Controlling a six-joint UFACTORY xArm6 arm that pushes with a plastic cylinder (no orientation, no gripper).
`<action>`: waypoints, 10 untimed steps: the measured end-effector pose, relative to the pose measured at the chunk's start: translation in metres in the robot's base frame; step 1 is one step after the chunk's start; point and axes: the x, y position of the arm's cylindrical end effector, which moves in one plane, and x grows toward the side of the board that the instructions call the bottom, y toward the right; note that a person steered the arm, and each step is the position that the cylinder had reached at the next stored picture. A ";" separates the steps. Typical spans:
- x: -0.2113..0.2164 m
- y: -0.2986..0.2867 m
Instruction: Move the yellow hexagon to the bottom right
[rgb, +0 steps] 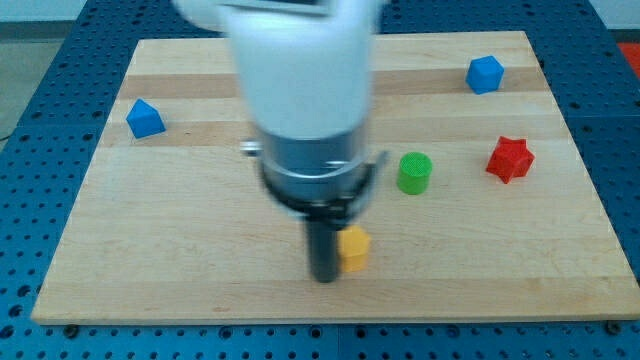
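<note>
No pincer fitted, state n/a. My tip (326, 277) touches small yellow hexagon block's (353, 248) left side, lower centre of wooden worktop (560, 290). Push step underway; next: shove right.

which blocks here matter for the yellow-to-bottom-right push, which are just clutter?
In the job:
yellow hexagon, low on the board near the middle
my tip, against the hexagon's left side as viewed

Lying about:
green cylinder
red star-shaped block
blue block at top right
blue block at left
</note>
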 end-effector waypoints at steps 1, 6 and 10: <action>0.000 0.053; -0.036 0.052; -0.051 0.125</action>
